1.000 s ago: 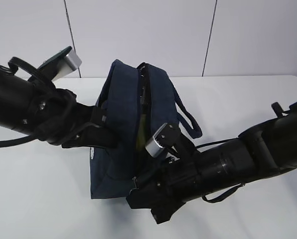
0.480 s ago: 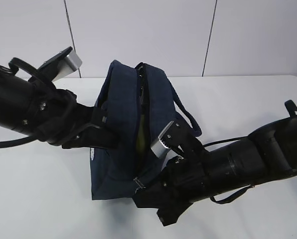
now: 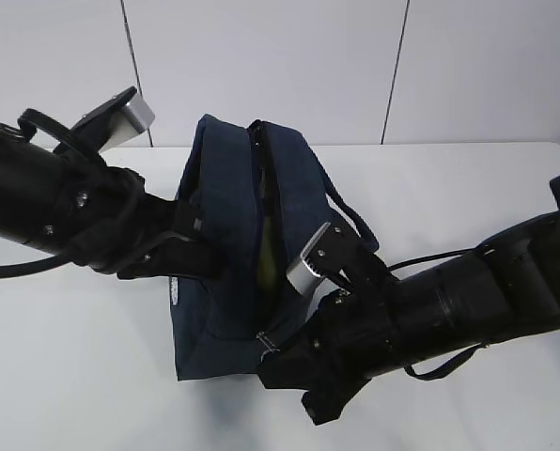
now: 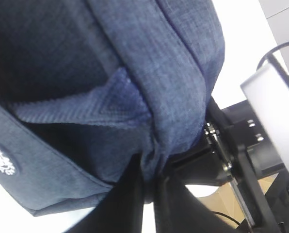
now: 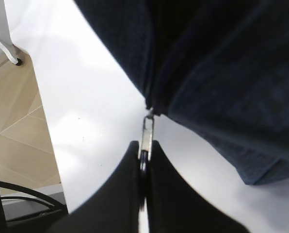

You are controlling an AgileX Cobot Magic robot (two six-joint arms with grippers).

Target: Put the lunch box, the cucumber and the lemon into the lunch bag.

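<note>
the boxy navy fabric lunch bag [image 3: 238, 249] stands mid-counter, a yellow-green sliver showing in its slit; contents otherwise hidden, so packing looks nearly done. left gripper [image 4: 152, 187] jaws pinch bag fabric; right gripper [image 5: 144, 167] jaws pinch the metal zipper pull [image 5: 146, 136]. plain white counter [image 3: 73, 376], pale panelled wall.

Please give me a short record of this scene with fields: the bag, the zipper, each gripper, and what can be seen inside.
bag: lunch bag, dark navy fabric, on the white table
zipper: opening partly apart along the top
left gripper: jaws shut on a fold of the bag's fabric
right gripper: jaws shut on the metal zipper pull
inside: a yellowish-green strip shows through the gap; what it is cannot be told
handle: one cord loop hangs on the bag's right side
</note>
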